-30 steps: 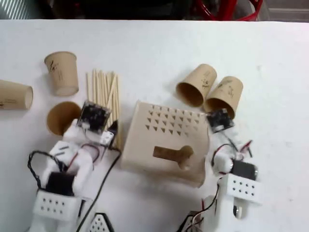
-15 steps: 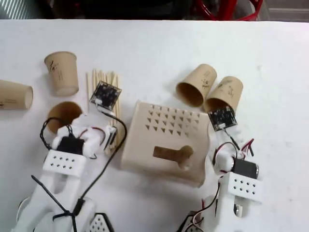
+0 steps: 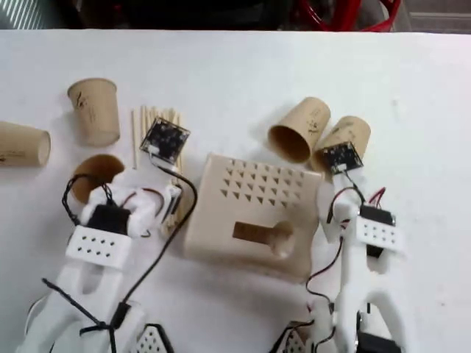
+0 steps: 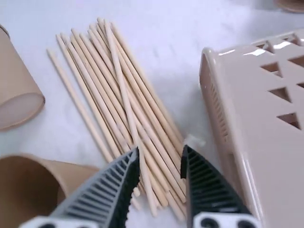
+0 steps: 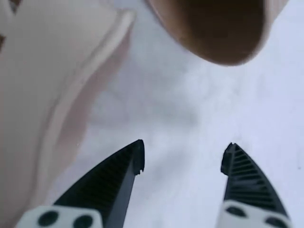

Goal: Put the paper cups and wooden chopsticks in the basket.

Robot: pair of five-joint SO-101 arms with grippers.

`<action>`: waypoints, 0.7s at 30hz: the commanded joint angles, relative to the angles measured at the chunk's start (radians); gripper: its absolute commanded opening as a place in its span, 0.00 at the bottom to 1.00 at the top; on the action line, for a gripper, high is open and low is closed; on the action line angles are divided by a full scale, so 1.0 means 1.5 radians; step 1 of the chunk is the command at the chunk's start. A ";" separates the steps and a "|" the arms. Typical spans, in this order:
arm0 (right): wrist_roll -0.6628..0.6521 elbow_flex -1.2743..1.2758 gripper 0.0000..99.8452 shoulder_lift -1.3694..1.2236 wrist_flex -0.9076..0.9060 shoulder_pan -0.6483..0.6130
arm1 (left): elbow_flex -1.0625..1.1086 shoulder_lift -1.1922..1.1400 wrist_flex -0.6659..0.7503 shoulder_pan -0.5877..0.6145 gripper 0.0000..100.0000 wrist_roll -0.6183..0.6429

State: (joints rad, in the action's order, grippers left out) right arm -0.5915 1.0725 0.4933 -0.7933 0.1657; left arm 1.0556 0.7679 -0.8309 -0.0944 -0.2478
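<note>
**Both tools open — cups and chopsticks lie outside the basket**

The basket (image 3: 250, 217) sits in the middle of the white bench (image 3: 412, 88). A face pierced with triangular holes is turned upward, and a handle slot shows on the side nearer the arms.

The wooden chopsticks (image 3: 144, 126) lie in a loose bundle on the bench just beside the basket's left side. The left tool (image 4: 160, 154) hangs over the near ends of the bundle with its jaws parted a little. Several sticks run under the gap, and it cannot be told whether the fingers touch them.

Five paper cups lie around the basket, none in it:
- The far cup (image 3: 94, 110) is beside the bundle's far end, on its left.
- The edge cup (image 3: 22, 144) lies on its side at the bench's left edge.
- The open-mouthed cup (image 3: 92, 175) lies just beside the left arm, its brown inside showing.
- The inner cup (image 3: 300, 129) and the outer cup (image 3: 352, 132) lie on their sides, touching, past the basket's far right corner, their mouths toward the arms.

The right tool (image 5: 185, 147) is spread wide and holds nothing. It hangs above bare bench between the basket's right edge and the mouth of the outer cup — near both, touching neither.
</note>
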 commanded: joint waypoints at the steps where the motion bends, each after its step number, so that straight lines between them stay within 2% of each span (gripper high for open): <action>1: 0.004 -0.017 0.27 -0.011 0.006 -0.040 | 0.001 -0.003 0.007 -0.030 0.15 -0.006; 7: 0.004 -0.020 0.27 0.066 -0.048 -0.067 | 0.025 -0.003 0.011 -0.083 0.15 -0.006; 12: 0.008 -0.021 0.27 0.187 -0.126 -0.161 | 0.028 -0.004 0.010 -0.101 0.15 -0.006; 16: 0.033 -0.032 0.27 0.296 -0.174 -0.206 | 0.033 -0.004 0.012 -0.103 0.15 -0.007; 21: 0.064 -0.143 0.27 0.350 -0.257 -0.270 | 0.035 -0.004 0.012 -0.146 0.15 -0.007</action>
State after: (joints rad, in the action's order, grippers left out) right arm -0.5240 0.9866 0.9782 -1.1216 -0.1565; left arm 1.0925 0.7833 -0.8124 -0.2018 -0.2493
